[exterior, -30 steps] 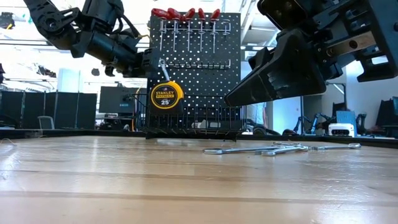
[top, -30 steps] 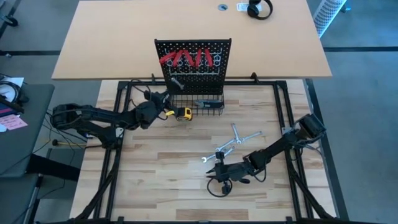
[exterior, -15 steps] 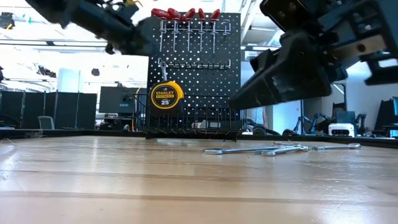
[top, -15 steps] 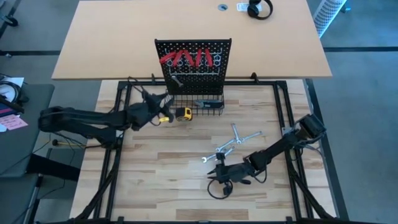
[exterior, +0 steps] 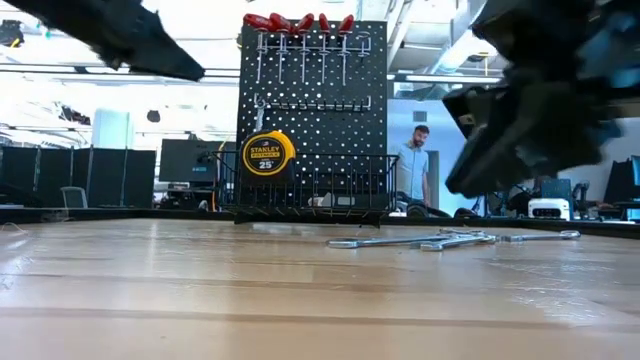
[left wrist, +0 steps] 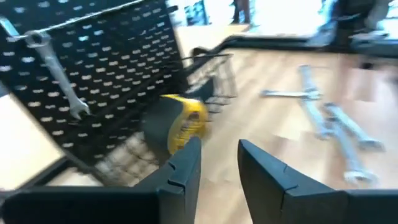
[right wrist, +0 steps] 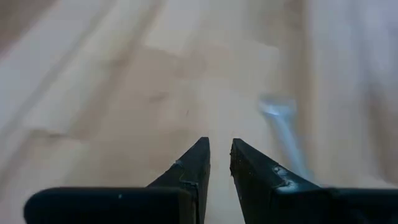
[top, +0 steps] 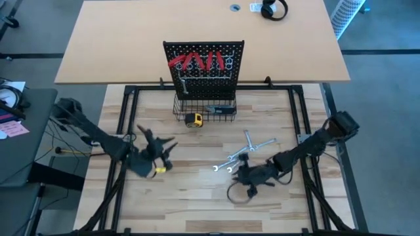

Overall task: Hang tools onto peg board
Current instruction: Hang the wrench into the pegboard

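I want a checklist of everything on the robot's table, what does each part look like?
Surface: pale wood table, mostly bare.
Job's things: upright peg board with red-handled screwdrivers hung along its top row and one wrench hanging; loose wrenches lying on the wood.
Clutter: yellow tape measure by the wire basket.
Grippers: left gripper slightly open, empty; right gripper nearly closed, empty, near the wrenches.
Cables: black loop under the right arm.
Surroundings: person standing behind the table.

Even, bright overhead light fills the high view, with soft shadows under the arms on the bench. In the low view, white glare from the room behind silhouettes the peg board. Both wrist views smear with motion blur; only the dark fingers look sharp.
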You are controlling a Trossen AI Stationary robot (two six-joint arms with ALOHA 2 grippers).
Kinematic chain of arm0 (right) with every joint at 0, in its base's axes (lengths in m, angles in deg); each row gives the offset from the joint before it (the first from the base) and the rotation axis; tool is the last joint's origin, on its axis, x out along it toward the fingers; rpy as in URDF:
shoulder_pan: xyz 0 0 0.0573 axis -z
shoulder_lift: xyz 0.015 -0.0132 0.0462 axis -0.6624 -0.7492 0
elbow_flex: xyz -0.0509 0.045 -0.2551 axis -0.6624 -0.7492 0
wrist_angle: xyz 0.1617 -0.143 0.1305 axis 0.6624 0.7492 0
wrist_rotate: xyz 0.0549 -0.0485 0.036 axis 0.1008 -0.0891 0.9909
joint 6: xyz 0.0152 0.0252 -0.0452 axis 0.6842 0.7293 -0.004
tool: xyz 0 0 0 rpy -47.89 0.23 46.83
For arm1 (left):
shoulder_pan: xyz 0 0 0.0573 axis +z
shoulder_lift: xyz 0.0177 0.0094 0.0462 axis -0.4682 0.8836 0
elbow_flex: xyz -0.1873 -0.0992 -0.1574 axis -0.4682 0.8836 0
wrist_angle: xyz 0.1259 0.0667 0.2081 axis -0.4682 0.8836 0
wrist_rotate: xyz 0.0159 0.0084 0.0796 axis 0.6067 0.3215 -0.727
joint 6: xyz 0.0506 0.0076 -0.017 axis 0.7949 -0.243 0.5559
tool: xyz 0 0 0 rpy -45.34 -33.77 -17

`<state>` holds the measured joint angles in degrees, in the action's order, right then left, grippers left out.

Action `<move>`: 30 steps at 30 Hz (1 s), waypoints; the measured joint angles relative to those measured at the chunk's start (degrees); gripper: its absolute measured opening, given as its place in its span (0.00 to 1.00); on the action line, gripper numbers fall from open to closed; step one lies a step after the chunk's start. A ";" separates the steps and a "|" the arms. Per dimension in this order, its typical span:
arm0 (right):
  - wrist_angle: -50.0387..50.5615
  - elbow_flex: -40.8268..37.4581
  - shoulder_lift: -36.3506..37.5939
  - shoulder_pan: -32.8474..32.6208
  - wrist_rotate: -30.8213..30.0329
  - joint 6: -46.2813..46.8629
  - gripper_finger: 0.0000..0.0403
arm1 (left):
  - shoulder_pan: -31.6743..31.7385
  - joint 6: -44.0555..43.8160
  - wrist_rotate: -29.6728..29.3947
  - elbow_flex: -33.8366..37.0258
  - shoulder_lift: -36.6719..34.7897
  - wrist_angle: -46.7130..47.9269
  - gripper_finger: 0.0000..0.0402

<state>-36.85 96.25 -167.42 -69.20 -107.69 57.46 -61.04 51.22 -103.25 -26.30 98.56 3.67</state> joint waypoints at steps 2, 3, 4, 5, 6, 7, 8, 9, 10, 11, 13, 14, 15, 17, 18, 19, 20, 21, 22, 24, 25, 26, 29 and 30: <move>1.15 -2.00 3.75 2.33 -0.08 1.77 0.19 | -3.08 -2.50 -0.77 0.00 3.62 -2.07 0.21; 2.02 -2.80 5.95 3.51 -0.09 2.78 0.20 | -4.17 -3.67 -0.80 0.00 5.50 -3.19 0.21; 3.41 -3.46 8.05 4.60 -0.01 3.42 0.21 | -5.08 -4.87 -0.83 0.00 7.36 -4.36 0.20; 5.36 -3.89 10.18 5.65 0.45 3.60 0.23 | -5.76 -5.97 -0.94 0.00 9.33 -6.02 0.20; 7.06 -4.17 12.16 6.63 1.56 3.66 0.25 | -6.33 -7.02 -0.95 -0.02 11.31 -7.63 0.19; 9.03 -4.18 13.97 7.39 2.55 3.64 0.28 | -6.78 -7.91 -0.91 -0.02 13.32 -8.81 0.19; 10.99 -4.18 15.45 8.09 3.87 3.22 0.31 | -7.06 -8.61 -0.77 -0.02 15.27 -9.96 0.19; 12.52 -4.18 16.71 8.68 5.06 2.34 0.35 | -7.16 -9.22 -0.60 -0.02 17.29 -11.63 0.18; 13.78 -4.18 17.59 9.08 6.05 1.46 0.38 | -7.21 -9.58 -0.50 -0.02 19.21 -13.03 0.18; 14.81 -4.18 18.01 9.18 6.81 1.35 0.42 | -7.21 -9.69 -0.50 -0.02 20.94 -14.02 0.18; 16.12 -4.18 18.04 9.39 7.53 1.46 0.50 | -7.17 -9.73 -0.52 -0.29 24.19 -15.73 0.18; 16.51 -4.18 17.61 9.50 7.57 1.56 0.53 | -6.97 -9.69 -0.50 -0.66 25.47 -15.77 0.18; 16.48 -4.17 16.68 9.54 7.57 1.55 0.56 | -6.80 -9.42 -0.50 -1.15 26.57 -15.73 0.18; 16.72 -4.44 14.81 9.86 7.60 0.85 0.59 | -6.46 -9.07 -0.50 -2.43 28.12 -15.77 0.18; 16.41 -5.03 13.72 9.99 7.59 0.69 0.60 | -6.29 -8.45 -0.50 -3.04 28.76 -15.75 0.18; 15.06 -5.78 12.48 10.43 7.59 0.51 0.60 | -6.21 -7.58 -0.39 -3.68 29.18 -15.66 0.18; 13.46 -6.63 11.44 10.93 7.71 0.28 0.60 | -6.19 -6.40 0.07 -4.26 29.31 -15.63 0.18; 12.29 -7.67 10.41 11.50 7.83 0.24 0.60 | -6.13 -5.06 0.59 -4.78 29.29 -15.64 0.18; 11.60 -8.62 9.29 12.26 7.84 0.20 0.60 | -5.98 -4.00 1.34 -5.24 29.23 -15.73 0.18; 8.34 -10.10 7.18 13.71 8.24 0.31 0.58 | -5.92 -2.49 2.18 -5.75 29.18 -15.99 0.18; 6.37 -10.67 6.41 14.52 9.05 0.08 0.58 | -5.90 -2.09 2.19 -5.81 29.18 -15.71 0.18; 4.12 -11.23 5.49 15.44 10.38 -0.17 0.57 | -5.90 -1.89 2.19 -5.83 29.18 -15.75 0.18; 0.91 -11.74 2.58 18.13 15.84 -0.20 0.54 | -5.77 -1.77 2.21 -5.91 29.13 -15.47 0.18; 0.73 -11.68 1.77 18.76 16.77 -0.41 0.52 | -5.77 -1.99 2.26 -5.92 29.13 -15.36 0.18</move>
<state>-36.12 84.57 -165.66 -50.44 -90.93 57.05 -66.81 49.23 -101.00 -32.22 127.70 -11.70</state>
